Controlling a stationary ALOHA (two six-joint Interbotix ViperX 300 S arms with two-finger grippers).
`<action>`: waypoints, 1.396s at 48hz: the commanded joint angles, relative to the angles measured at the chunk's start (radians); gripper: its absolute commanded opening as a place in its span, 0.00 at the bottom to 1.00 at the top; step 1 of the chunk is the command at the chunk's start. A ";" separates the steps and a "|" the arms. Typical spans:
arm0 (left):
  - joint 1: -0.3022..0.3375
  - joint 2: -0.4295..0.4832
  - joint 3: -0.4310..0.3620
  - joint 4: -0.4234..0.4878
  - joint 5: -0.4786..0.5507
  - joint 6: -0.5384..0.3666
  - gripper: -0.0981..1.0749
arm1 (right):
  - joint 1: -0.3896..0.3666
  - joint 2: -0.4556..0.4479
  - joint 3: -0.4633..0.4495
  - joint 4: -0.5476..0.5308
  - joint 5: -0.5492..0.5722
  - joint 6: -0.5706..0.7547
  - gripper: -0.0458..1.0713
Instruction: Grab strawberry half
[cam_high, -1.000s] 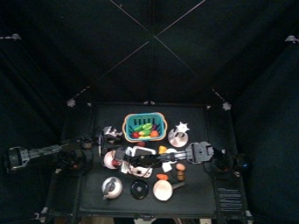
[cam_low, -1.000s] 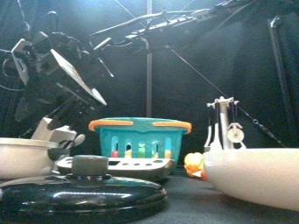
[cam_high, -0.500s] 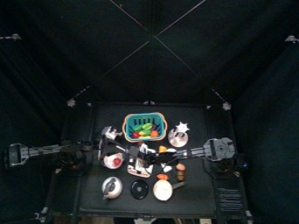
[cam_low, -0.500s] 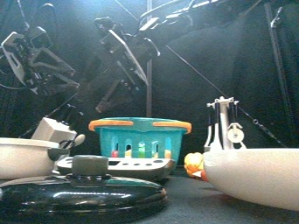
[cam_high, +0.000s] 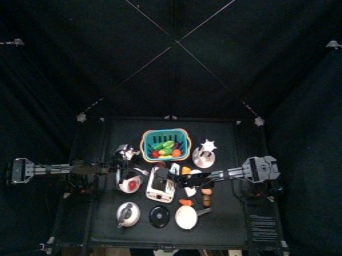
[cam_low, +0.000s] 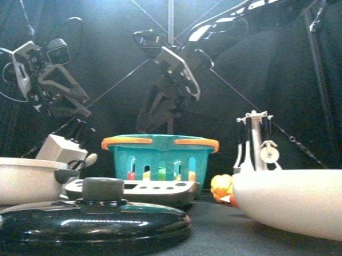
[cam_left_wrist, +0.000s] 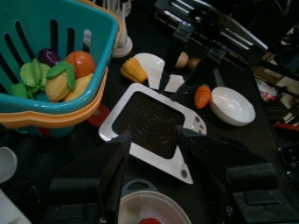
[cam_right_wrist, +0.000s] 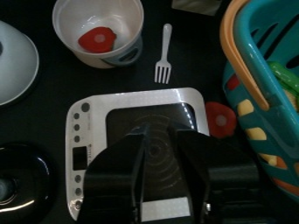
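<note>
My right pincer (cam_right_wrist: 158, 162) hung over the scale (cam_right_wrist: 117, 109), pointing down at its black plate. Its jaws stood partly apart with nothing between them, as far as I could see.

The strawberry half (cam_right_wrist: 100, 38) lay cut face up inside the white cup (cam_right_wrist: 73, 17), which sat just past the far end of the scale from my jaws. So it was near but not under them, and the cup wall stood around it.

A white fork (cam_right_wrist: 165, 52) lay on the table beside the cup, between it and the teal basket (cam_right_wrist: 263, 79). There was also a second red piece (cam_right_wrist: 219, 118) on the table, squeezed in between the scale's edge and the basket wall (it could've been another half, I couldn't tell). That one lay much nearer my jaws, off to one side.

On the other side of the scale were a white kettle (cam_right_wrist: 10, 66) and a black lid (cam_right_wrist: 17, 179), both clear of the cup. The basket held green, yellow and orange toy veg.

My left pincer (cam_left_wrist: 158, 153) was over on the left of the table, jaws wide apart and holding nothing. From its camera the scale sat right between them, with the basket off to one side.
</note>
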 joint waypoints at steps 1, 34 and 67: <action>-0.014 0.026 -0.048 -0.038 0.032 0.003 0.79 | -0.020 -0.055 0.009 -0.003 -0.002 -0.002 0.55; -0.034 0.230 -0.184 -0.299 0.057 0.000 0.63 | -0.195 -0.061 0.041 -0.114 -0.025 -0.002 0.42; 0.008 0.508 -0.353 -0.232 0.104 0.020 0.63 | -0.311 -0.018 0.014 -0.141 -0.123 -0.003 0.42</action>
